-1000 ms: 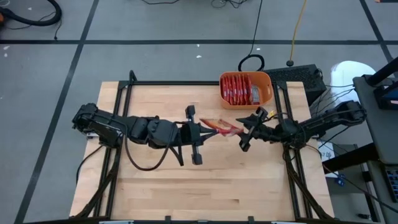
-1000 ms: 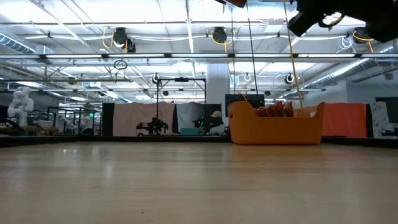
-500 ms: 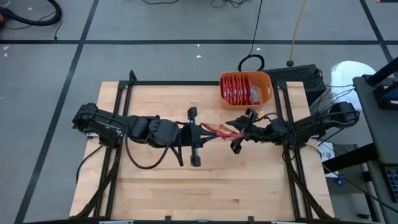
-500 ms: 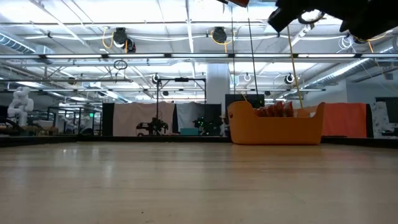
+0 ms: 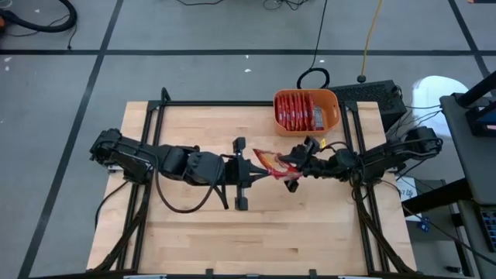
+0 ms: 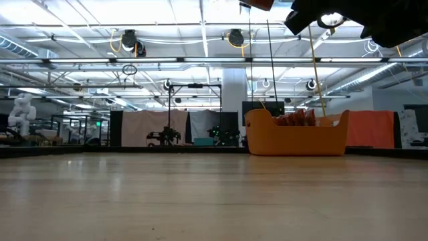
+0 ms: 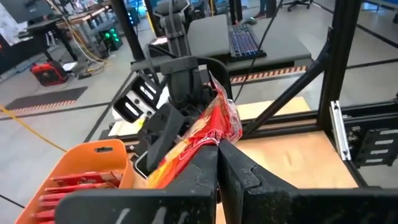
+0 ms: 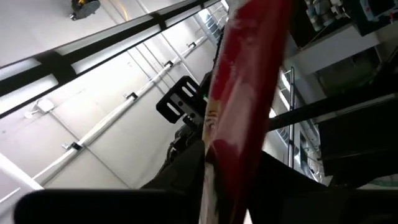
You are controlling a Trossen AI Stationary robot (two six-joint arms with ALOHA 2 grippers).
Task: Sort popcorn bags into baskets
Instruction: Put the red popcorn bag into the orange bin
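One popcorn bag (image 5: 271,161) is held above mid-table, its long axis spanning both arms. The left gripper (image 5: 252,165) is clamped on one end; the right gripper (image 5: 294,164) is closed around the other. The basket (image 5: 332,116) lies beyond, nearer the right arm.

high: straight down | low: table-level, level | wrists: close | shared: orange tub (image 5: 307,111)

table (image 5: 201,225): pale wood, smooth, satin | tub (image 5: 332,122): orange plastic, smooth, matt | bag (image 7: 211,127): red film, glossy, crinkled | frame (image 5: 147,124): black metal, matt
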